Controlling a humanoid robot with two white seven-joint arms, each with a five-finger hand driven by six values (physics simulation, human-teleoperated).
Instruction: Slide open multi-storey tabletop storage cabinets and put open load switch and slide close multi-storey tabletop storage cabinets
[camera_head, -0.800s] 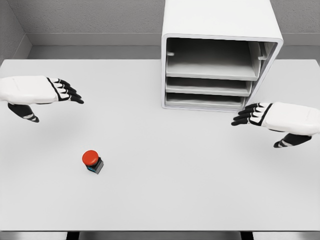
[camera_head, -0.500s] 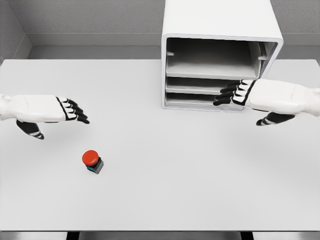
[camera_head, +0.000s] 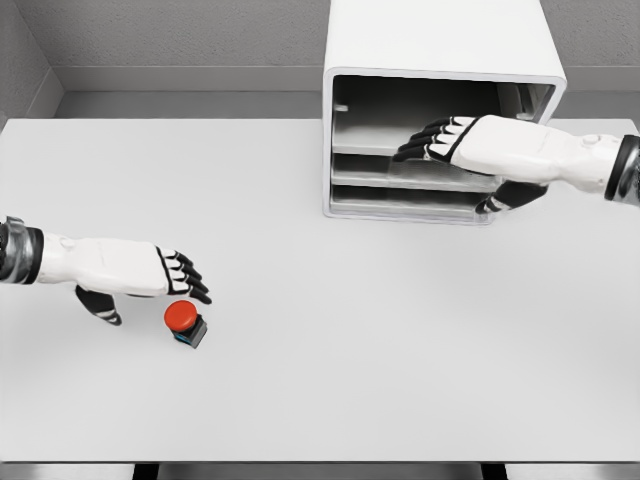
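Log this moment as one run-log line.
left hand: open, beside red-capped push-button switch, not grasping | right hand: open, at front of white three-tier cabinet | switch on white table

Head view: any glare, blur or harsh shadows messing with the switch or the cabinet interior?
Head view: mostly sharp, no motion blur on the left robot hand but faint ghosting around the right robot hand; lighting flat and diffuse, no glare on the white table; red-capped switch is crisp with hardly any cast shadow; cabinet interior is shaded grey, but its shelves stay readable.
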